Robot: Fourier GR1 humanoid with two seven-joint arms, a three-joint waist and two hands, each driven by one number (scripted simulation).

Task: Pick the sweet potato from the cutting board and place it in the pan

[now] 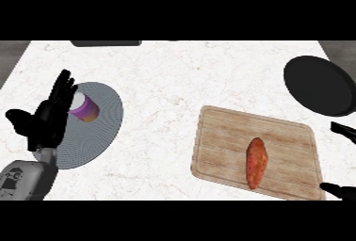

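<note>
Reaching for the sweet potato (256,163) is the step in hand, and it lies untouched on the cutting board (222,136).

Going left to right: the left hand (50,113) rests at the left edge with fingers spread and upright, holding nothing, in front of one grey plate (104,124) that carries one purple cup (84,107); mid-worktop (173,80) sits one wooden board with one sweet potato lying across its short way near the middle of its front part; one black pan (321,84) waits at the far right, well apart from the board. Only black fingertips of the right hand (342,190) show at the right edge, so I cannot tell its pose. To do this well, I judge the right hand should come down over the potato's middle and close across its narrow width.
</note>
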